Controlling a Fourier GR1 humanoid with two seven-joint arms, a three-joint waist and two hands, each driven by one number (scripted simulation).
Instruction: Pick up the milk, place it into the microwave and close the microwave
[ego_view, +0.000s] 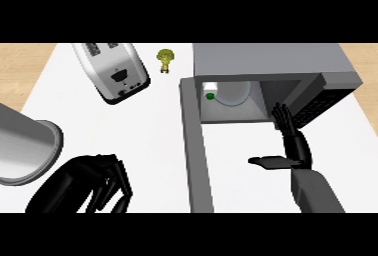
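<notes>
My right hand (294, 142) was empty, the fingers straight and the thumb out to the side, just in front of the open microwave (266, 60). The milk (210, 92) lay on its side deep inside at the left, white with a green cap, beside the round plate (238, 95). I think I had let it go there so the door (193, 150), hanging wide open, could be closed next. My left hand (85, 182) rested low at the left, the fingers relaxed.
</notes>
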